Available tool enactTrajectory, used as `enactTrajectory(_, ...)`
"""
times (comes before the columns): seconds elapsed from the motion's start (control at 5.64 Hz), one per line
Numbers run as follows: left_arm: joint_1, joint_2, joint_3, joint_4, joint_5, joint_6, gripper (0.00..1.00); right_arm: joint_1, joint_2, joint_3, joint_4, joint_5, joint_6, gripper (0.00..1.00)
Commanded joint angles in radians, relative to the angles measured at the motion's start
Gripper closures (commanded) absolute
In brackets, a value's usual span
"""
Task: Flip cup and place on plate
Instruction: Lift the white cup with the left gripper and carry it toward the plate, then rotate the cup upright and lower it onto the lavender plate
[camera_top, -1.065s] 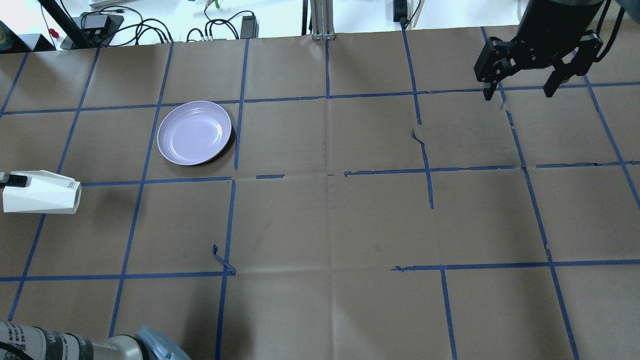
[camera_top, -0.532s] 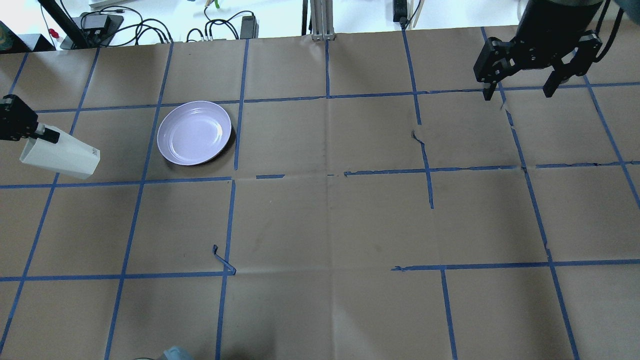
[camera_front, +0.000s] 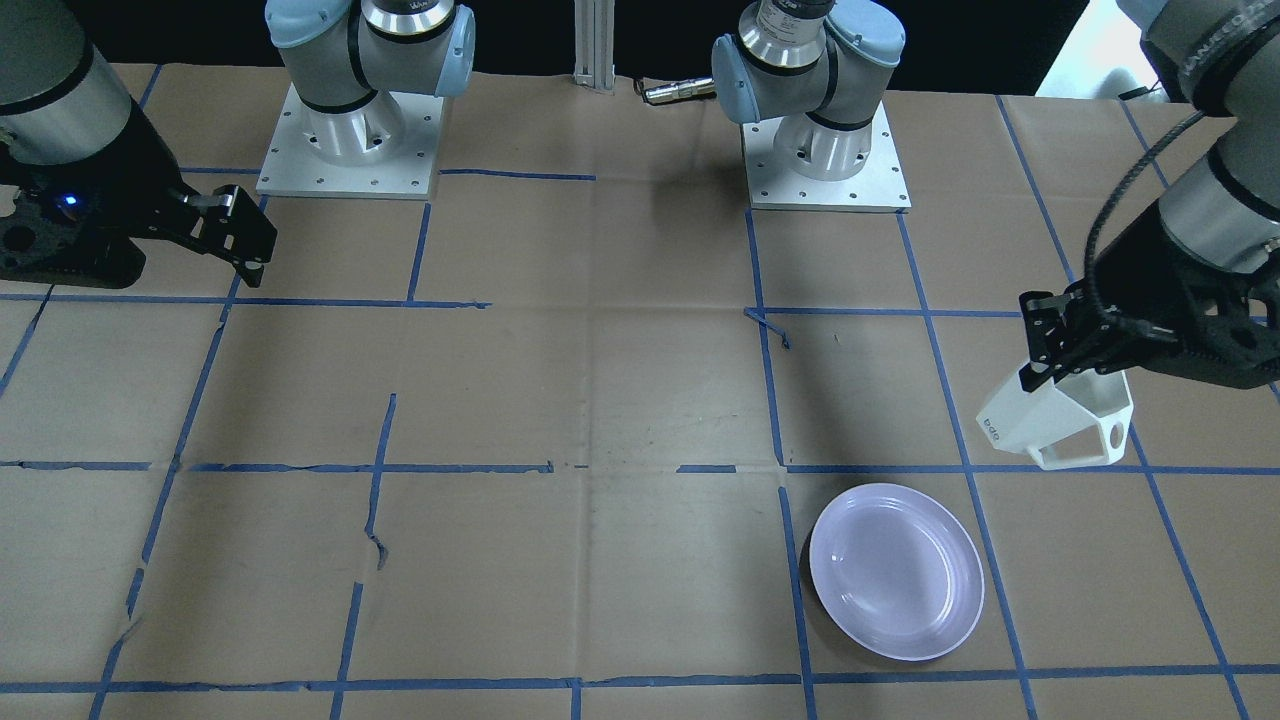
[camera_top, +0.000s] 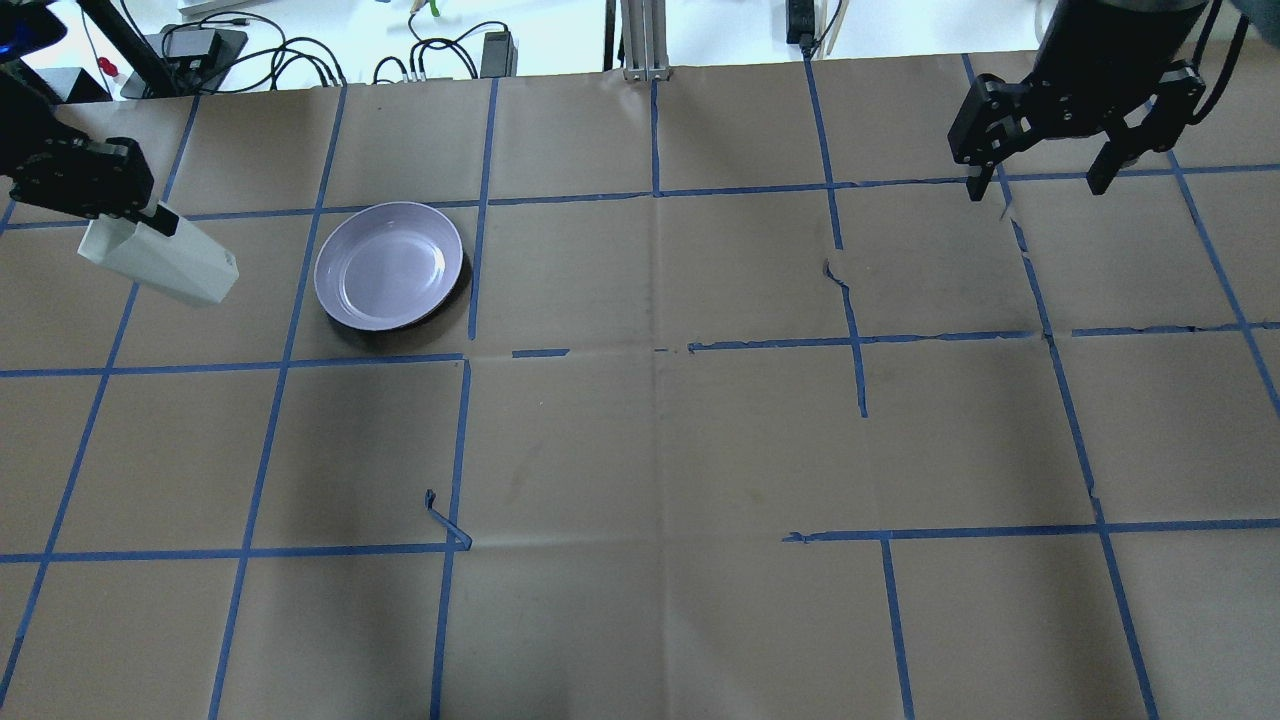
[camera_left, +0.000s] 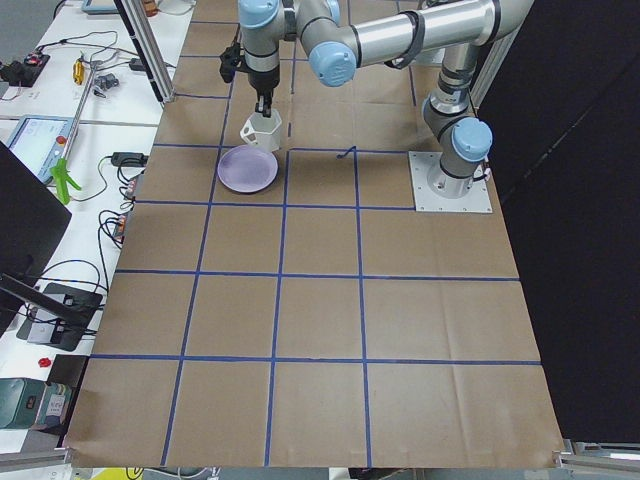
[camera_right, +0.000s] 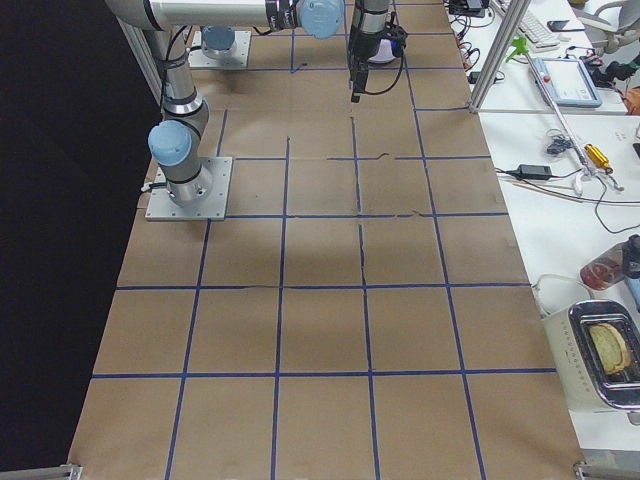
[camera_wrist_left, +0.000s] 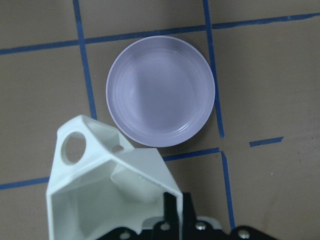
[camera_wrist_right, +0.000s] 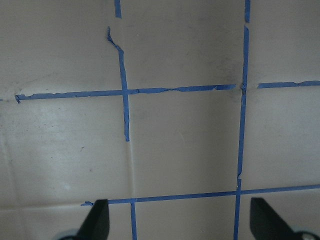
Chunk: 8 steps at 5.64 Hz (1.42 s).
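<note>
The left gripper (camera_top: 158, 220) pinches the wall of the cup (camera_top: 165, 264), which hangs tilted below its fingers. The plate (camera_top: 388, 265) lies nearby, ahead of them. The right gripper (camera_top: 1037, 187) has its fingers spread.

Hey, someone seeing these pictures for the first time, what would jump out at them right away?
The white cup stands out first: the left gripper holds it by the rim, tilted, on the robot's left. Close beside it the empty pale purple plate lies flat on the table. Far off on the other side, the right gripper hangs open with nothing in it.
</note>
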Motion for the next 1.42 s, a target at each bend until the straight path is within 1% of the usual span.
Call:
enactTrajectory(0.0,-0.126,-0.141,0.135,0.059,0.072,-0.003,1.0,0.0,0.0,0.0,0.0,0.0,0.0,0.0)
enactTrajectory(0.18,-0.147,-0.222,0.191,0.115,0.089,-0.006,1.0,0.0,0.0,0.0,0.0,0.0,0.0,0.0)
enactTrajectory(0.35,-0.17,-0.272,0.19,0.183,0.103,-0.018,1.0,0.0,0.0,0.0,0.0,0.0,0.0,0.0)
enactTrajectory(0.53,-0.187,-0.324,0.184,0.215,0.103,-0.071,1.0,0.0,0.0,0.0,0.0,0.0,0.0,0.0)
enactTrajectory(0.71,-0.214,-0.367,0.164,0.222,0.116,-0.078,1.0,0.0,0.0,0.0,0.0,0.0,0.0,0.0)
enactTrajectory(0.89,-0.219,-0.363,0.123,0.222,0.161,-0.077,1.0,0.0,0.0,0.0,-0.001,0.0,0.0,0.0)
enactTrajectory(1.24,-0.211,-0.34,0.031,0.223,0.164,-0.066,1.0,0.0,0.0,0.0,0.0,0.0,0.0,0.0)
